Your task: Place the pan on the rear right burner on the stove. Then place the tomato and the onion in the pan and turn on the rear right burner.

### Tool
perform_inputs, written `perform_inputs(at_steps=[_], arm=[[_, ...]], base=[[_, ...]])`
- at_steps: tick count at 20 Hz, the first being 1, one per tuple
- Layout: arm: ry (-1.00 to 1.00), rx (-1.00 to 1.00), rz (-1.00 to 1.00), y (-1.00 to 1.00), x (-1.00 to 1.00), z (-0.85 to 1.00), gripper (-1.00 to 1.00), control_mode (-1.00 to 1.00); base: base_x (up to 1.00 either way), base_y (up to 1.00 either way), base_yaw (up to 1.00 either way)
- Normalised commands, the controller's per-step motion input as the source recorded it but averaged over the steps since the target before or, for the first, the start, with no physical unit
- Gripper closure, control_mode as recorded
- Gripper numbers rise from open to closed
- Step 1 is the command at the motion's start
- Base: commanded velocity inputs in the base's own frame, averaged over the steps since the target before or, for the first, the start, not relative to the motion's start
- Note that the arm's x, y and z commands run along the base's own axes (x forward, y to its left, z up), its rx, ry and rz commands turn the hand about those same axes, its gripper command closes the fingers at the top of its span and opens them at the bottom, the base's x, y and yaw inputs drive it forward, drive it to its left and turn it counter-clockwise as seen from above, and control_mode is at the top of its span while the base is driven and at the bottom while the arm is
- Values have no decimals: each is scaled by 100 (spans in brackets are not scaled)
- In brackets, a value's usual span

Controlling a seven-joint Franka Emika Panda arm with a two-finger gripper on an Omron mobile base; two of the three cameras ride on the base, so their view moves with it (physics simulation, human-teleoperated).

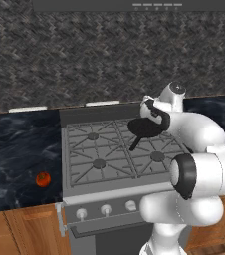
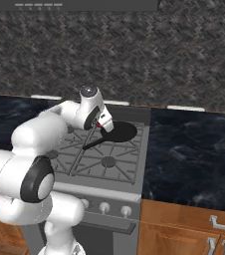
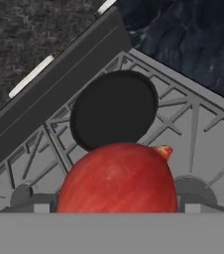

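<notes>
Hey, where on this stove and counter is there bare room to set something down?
The stove's two left burners and front right burner stand bare. The counter right of the stove is free. Left counter is open apart from the tomato near its front. Crowded spot: the rear right burner, taken by the pan, with the onion held over it.

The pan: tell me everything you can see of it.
The pan is a small, shallow, round skillet, matte black all over, with a long thin black handle. It sits flat and upright on the rear right burner grate of the stove, handle pointing toward the front and centre of the cooktop. Its inside is bare. The claw hangs above it with a pinkish-red onion between its fingers, not touching the pan.
</notes>
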Motion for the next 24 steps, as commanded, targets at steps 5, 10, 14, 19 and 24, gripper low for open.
perform_inputs(at_steps=[5,10,14,19,24], arm=[[3,0,15,-8,53,-28,100,-100],[2,0,11,0,38,-22,100,-100],[8,-2,7,0,42,-29,100,-100],[8,-5,4,0,53,-31,100,-100],[8,-8,0,0,58,-31,100,-100]], base=[[0,0,0],[0,0,0],[0,0,0],[0,0,0],[0,0,0]])
